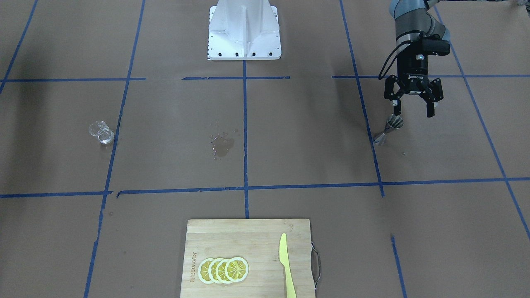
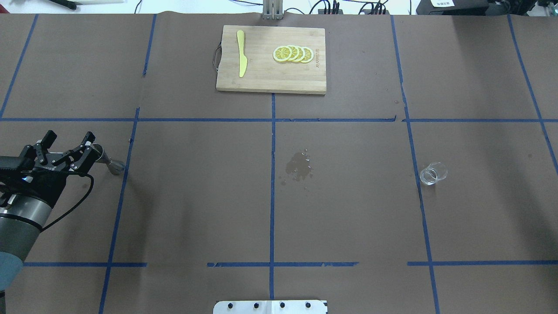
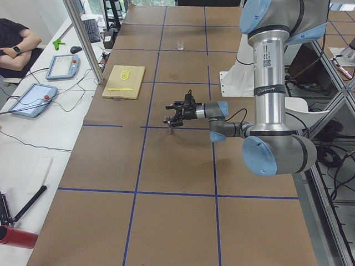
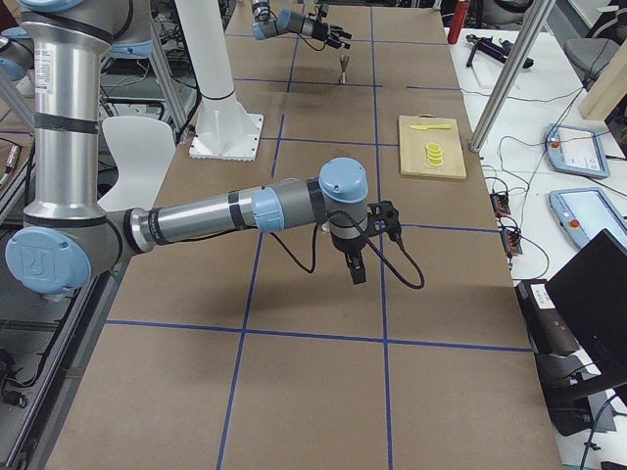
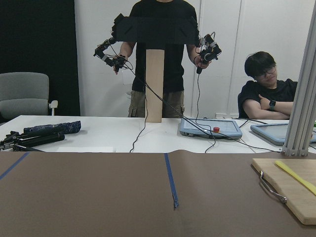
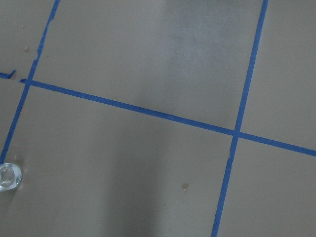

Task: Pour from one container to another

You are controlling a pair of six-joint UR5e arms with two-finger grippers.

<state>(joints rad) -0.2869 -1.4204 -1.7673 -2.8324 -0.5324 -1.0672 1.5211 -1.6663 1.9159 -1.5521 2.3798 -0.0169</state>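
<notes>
The small clear glass measuring cup (image 1: 101,132) stands upright on the brown paper-covered table (image 1: 310,136), on the robot's right side and just beside a blue tape line (image 1: 110,165), with bare paper on every side. Its glass is so faint against the paper that neither its printed marks nor any contents can be made out. The small silvery steel hourglass-shaped jigger (image 1: 388,127) stands well apart from it on the robot's left side, near another tape line. Between the two, near the centre line, lies a dark wet patch (image 1: 222,145) with a few droplets. The left gripper (image 1: 414,111) hangs over the jigger with its jaws spread wide and nothing in them. One finger ends close above the jigger's upper rim, but I cannot tell whether it touches. The right gripper (image 4: 357,266) shows only in the exterior right view, pointing down over the table, and it is wide open. At the table edge far from the robot, a light wooden cutting board (image 1: 248,236) carries a row of overlapping yellow lemon slices (image 1: 223,270) and a yellow plastic knife (image 1: 285,265), well away from both vessels. The front-facing view cuts off the board's lower edge. The right wrist view shows the cup cut by the picture's left edge.
</notes>
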